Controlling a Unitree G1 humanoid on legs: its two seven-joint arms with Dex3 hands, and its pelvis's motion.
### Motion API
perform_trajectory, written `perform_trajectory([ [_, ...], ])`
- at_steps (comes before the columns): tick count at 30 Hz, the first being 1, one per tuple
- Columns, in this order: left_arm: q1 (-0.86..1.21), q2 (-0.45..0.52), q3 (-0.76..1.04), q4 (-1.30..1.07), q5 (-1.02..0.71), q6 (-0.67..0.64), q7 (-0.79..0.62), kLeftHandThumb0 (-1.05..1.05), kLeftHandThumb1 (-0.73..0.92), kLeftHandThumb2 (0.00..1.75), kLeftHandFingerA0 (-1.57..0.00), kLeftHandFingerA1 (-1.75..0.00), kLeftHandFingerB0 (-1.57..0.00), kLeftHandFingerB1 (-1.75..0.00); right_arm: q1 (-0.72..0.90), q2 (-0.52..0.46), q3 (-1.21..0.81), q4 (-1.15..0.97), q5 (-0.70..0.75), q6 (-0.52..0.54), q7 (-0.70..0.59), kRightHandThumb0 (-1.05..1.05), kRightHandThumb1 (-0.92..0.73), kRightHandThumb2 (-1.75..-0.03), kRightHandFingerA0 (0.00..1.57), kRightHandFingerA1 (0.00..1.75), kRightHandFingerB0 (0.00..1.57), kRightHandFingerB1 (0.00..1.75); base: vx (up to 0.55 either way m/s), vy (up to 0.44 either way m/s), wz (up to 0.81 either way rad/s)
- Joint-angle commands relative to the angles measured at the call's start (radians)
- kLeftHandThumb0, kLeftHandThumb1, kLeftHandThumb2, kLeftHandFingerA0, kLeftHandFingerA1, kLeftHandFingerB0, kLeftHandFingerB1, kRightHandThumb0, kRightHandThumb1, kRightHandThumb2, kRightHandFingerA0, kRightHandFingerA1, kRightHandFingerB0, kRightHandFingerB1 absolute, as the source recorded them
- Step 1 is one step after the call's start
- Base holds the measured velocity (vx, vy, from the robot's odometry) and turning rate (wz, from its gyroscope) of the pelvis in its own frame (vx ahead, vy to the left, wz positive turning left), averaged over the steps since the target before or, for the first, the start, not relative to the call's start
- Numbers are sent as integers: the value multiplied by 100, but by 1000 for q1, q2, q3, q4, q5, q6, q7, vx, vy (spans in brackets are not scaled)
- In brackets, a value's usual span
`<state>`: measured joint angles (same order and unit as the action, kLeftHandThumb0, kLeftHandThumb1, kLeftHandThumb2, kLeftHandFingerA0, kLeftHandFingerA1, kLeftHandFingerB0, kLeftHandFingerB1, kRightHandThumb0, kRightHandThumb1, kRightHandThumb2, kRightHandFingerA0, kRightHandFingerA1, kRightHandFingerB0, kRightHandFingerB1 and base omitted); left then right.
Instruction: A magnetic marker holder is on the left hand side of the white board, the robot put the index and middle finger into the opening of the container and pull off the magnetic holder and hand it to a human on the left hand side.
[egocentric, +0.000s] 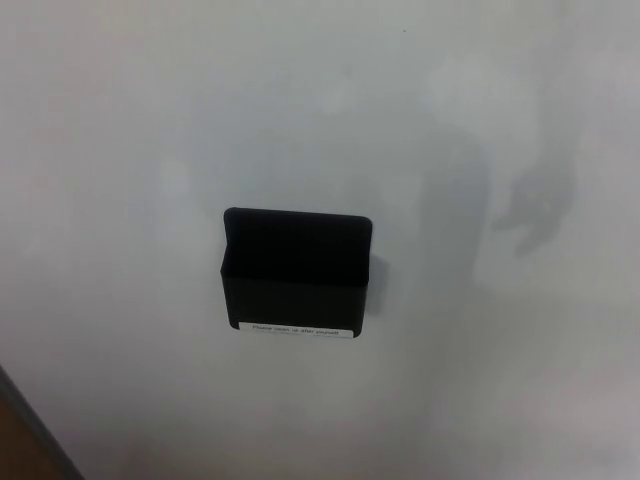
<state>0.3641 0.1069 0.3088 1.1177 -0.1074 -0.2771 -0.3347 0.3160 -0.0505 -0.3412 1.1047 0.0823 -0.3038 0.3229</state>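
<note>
A black box-shaped magnetic marker holder (296, 270) clings to the white board (130, 130) near the middle of the head view. Its opening faces up, and a white label strip with small print (296, 330) runs along its lower edge. Neither of my hands shows in the picture. A soft dark shadow shaped like a hand (535, 205) falls on the board to the right of the holder.
The board's grey frame edge (35, 425) cuts across the bottom left corner, with a brown surface (15, 455) beyond it. Faint smudges mark the board around the holder.
</note>
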Motion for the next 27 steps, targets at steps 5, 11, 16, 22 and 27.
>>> perform_trajectory([
  [5,-86,6,18,-30,-48,-297,-112,-68,48,80,-26,-44,-17,-39,-127,17,-94,44,134,-248,156,-69,-62,-62,76,59,48,36,0,0,0],
  [11,-84,-33,1,-142,-68,-329,-144,-64,50,79,-24,-43,-15,-39,-144,13,-89,24,122,-308,161,-64,-65,-60,70,57,43,33,0,0,0],
  [16,-9,-28,-57,-440,-35,-367,-130,-67,50,79,-21,-43,-12,-38,-136,10,-77,40,110,-330,142,-65,-67,-61,68,57,42,33,0,0,0],
  [22,38,13,-84,-771,82,-331,-53,-69,49,79,-22,-43,-12,-38,-126,15,-98,62,144,-299,171,-60,-69,-61,64,58,40,33,0,0,0],
  [27,55,57,-85,-1010,167,-270,-23,-68,48,78,-23,-44,-13,-38,-108,11,-99,77,145,-305,167,-61,-69,-61,64,59,40,33,0,0,0],
])
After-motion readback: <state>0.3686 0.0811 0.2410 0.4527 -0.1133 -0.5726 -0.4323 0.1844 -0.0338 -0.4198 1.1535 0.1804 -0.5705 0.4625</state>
